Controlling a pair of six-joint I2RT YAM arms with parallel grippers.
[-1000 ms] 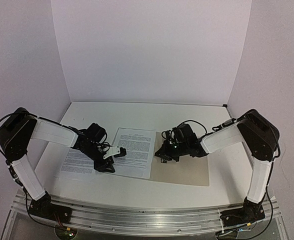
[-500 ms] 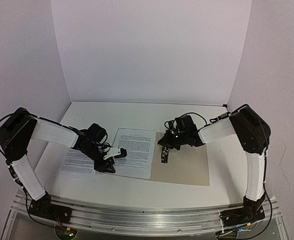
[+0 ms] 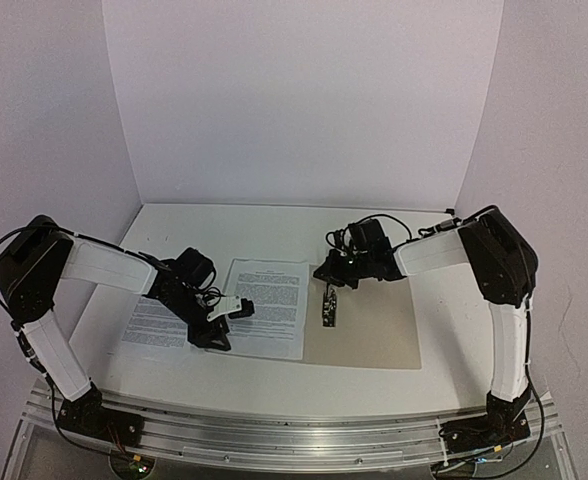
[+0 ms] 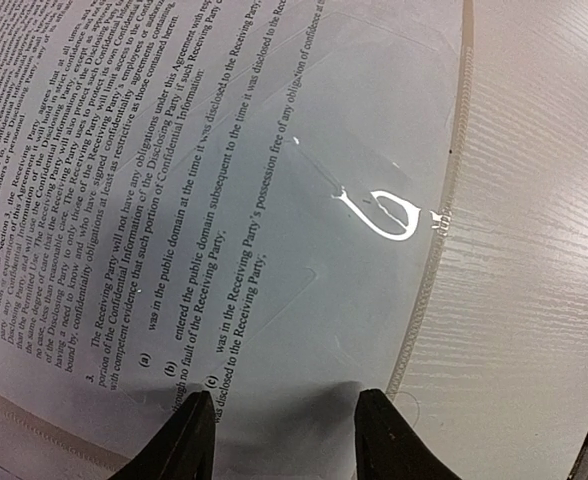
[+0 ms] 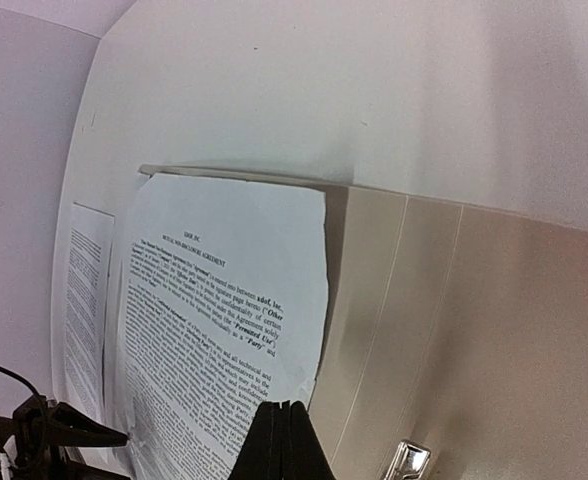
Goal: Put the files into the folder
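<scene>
A tan folder (image 3: 374,328) lies open and flat, metal clip (image 3: 329,305) at its spine. 1 printed white sheet (image 3: 271,300) covers its left half; a 2nd sheet (image 3: 152,325) lies apart, farther left.

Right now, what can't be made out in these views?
- Top: whether left gripper touches down; its own body hides that.
- Left wrist: printed sheet cut by frame edges; which file unclear.
- Right wrist: metal clip cut by bottom edge.
- Top: far-left sheet partly under the left arm; print too small.
- Top: folder partly hidden under the middle sheet.
</scene>
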